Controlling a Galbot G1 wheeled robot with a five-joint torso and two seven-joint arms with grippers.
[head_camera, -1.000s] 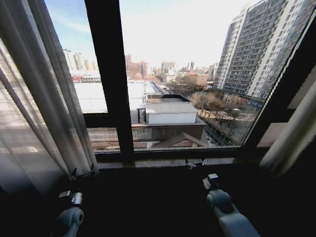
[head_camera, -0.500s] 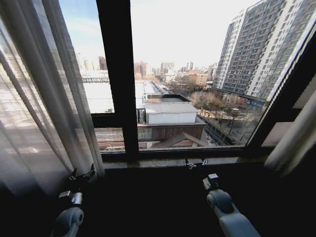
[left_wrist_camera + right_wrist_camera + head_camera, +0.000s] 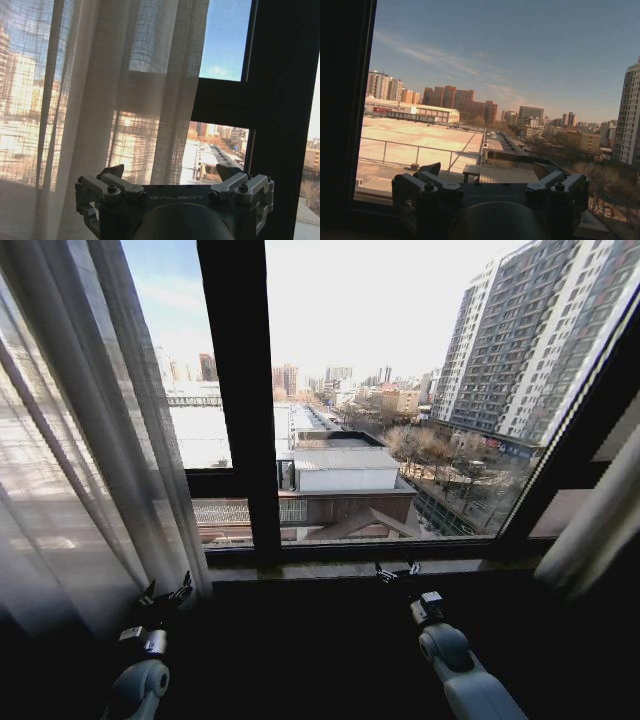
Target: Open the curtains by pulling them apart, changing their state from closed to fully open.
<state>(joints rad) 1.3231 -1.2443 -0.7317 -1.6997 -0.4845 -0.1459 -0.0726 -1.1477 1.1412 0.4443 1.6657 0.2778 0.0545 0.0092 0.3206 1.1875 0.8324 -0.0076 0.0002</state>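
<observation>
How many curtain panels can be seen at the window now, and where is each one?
2. One curtain panel hangs bunched at the window's left side; the other curtain panel sits at the far right edge. More fabric may lie outside the picture.

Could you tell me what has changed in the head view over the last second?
The window frame and curtains shifted slightly rightward in view, while the far buildings stayed put; that is no move of the curtains. The left gripper and right gripper stay low by the sill, open and empty. The curtains stay parted.

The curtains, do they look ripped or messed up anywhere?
No. The left curtain hangs in neat pleats, the right curtain is bunched aside. The left hand and right hand sit open, touching neither.
</observation>
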